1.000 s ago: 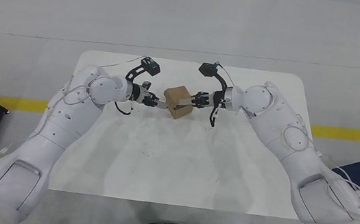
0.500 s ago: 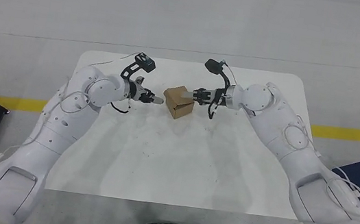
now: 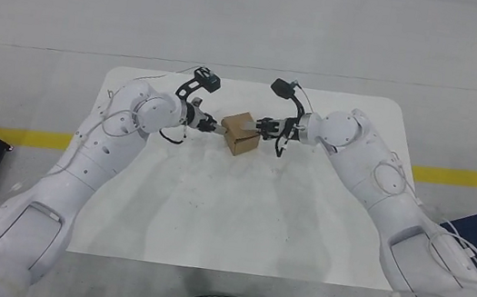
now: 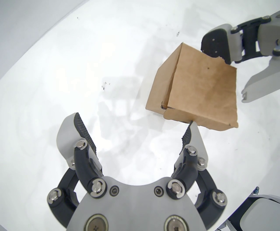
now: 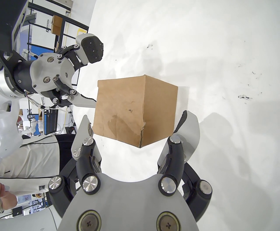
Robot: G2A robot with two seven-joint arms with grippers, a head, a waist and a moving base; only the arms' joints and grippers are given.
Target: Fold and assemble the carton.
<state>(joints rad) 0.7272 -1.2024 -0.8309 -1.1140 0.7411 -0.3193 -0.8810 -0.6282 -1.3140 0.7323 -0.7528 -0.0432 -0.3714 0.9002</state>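
Hovering low over the white table (image 3: 210, 218), the left end effector (image 4: 134, 122) has its jaws spread wide and grips nothing. One ribbed fingertip meets the low near edge of the carton (image 4: 203, 91), while the other stands well clear over bare table. Just ahead of that end effector, between it and the right one, the brown carton rests on the table as a closed cube. Every face in sight is folded shut, a seam runs down one side with a small gap at its foot, one upper edge is ragged, and the inside is hidden. On the carton's far side the right end effector (image 5: 135, 120) is open too, its jaws straddling a corner of the carton. One dark pad lies against the ragged upper edge, and the other finger stands off beside a side face. Small dark scuff marks (image 5: 245, 97) dot the table beyond the right end effector, and a yellow floor line (image 3: 468, 178) runs off past the table's edge.
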